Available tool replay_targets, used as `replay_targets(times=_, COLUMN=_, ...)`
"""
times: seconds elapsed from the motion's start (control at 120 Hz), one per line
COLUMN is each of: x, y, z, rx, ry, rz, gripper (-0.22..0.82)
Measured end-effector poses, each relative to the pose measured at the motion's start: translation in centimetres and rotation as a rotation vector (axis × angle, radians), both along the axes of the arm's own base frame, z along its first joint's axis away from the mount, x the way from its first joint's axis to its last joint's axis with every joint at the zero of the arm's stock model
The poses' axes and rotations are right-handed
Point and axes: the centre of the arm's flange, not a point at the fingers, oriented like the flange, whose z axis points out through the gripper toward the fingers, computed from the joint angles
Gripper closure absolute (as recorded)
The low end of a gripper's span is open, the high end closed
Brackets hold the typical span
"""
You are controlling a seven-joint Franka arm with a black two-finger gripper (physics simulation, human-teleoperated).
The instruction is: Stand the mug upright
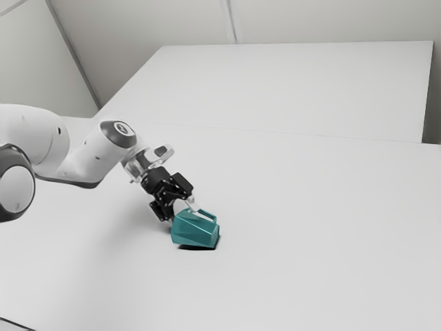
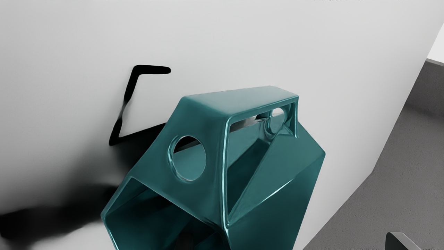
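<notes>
Wrist view: 2 round holes [image 2: 189, 158] in the tipped mug [image 2: 274, 198]

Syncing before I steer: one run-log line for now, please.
mug: on its side, open end toward gripper | gripper: open, beside mug | upright: not yet

No readable text (not one letter).

I see a broad white table [image 1: 310, 227] with a faint seam across it, a pale wall [image 1: 317, 21] behind, and, past the table's edge, a speckled grey surface [image 2: 392, 194].
</notes>
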Motion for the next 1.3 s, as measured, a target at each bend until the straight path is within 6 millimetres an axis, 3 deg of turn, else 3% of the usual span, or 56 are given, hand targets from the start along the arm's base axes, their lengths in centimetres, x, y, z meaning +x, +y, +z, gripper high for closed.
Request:
replay_targets(times=0.283, x=0.2, y=-1.1, z=-0.2, rx=-0.026, ry=-0.016, rz=-0.01, gripper=0.04)
replay_targets(times=0.617, x=0.4, y=-2.1, z=-0.2, rx=-0.044, ry=-0.03, rz=-0.019, gripper=0.57)
replay_targets(times=0.817, x=1.4, y=-2.3, z=1.5, rx=-0.042, ry=-0.072, rz=-0.029, gripper=0.71)
replay_targets(times=1.092, x=2.0, y=-2.9, z=2.9, rx=-0.041, ry=-0.1, rz=-0.046, gripper=0.75)
replay_targets(times=1.3, x=2.0, y=-3.8, z=5.6, rx=-0.032, ry=-0.14, rz=-0.067, gripper=0.75)
